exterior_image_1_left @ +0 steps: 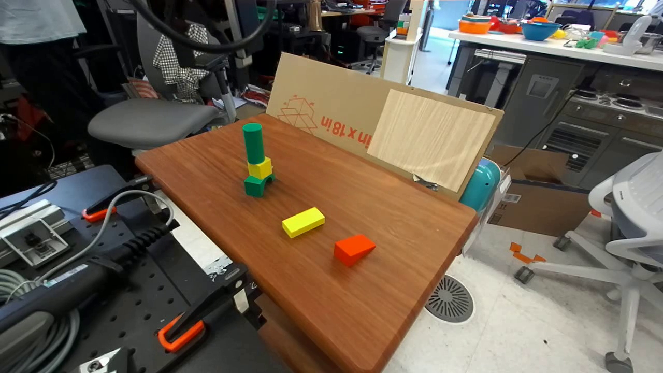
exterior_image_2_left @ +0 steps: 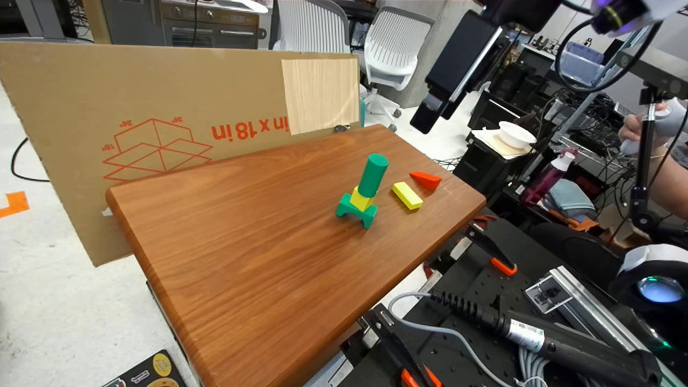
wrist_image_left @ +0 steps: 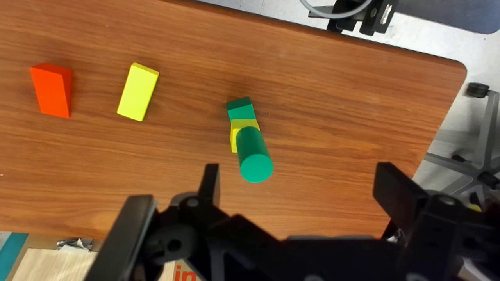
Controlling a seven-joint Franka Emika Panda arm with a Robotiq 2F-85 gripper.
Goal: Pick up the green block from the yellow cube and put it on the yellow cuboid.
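The green block is an upright green cylinder (exterior_image_1_left: pixel 254 144), also seen in an exterior view (exterior_image_2_left: pixel 373 175) and the wrist view (wrist_image_left: pixel 254 158). It stands on the small yellow cube (exterior_image_1_left: pixel 260 168), which sits on a squat green arch block (exterior_image_1_left: pixel 255 186). The yellow cuboid (exterior_image_1_left: pixel 303 223) lies flat on the table near the stack; it also shows in the wrist view (wrist_image_left: pixel 138 92). My gripper (wrist_image_left: pixel 297 166) is open and empty, with its fingers wide apart. In an exterior view the gripper (exterior_image_2_left: pixel 431 112) hangs high above the table. The cube is partly hidden by the cylinder in the wrist view.
A red-orange wedge (exterior_image_1_left: pixel 354 249) lies beyond the yellow cuboid on the wooden table (exterior_image_1_left: pixel 404 290). A cardboard sheet (exterior_image_2_left: pixel 70 134) stands along one table edge. Clamps (exterior_image_1_left: pixel 207 305) and a black bench with cables lie along the opposite edge.
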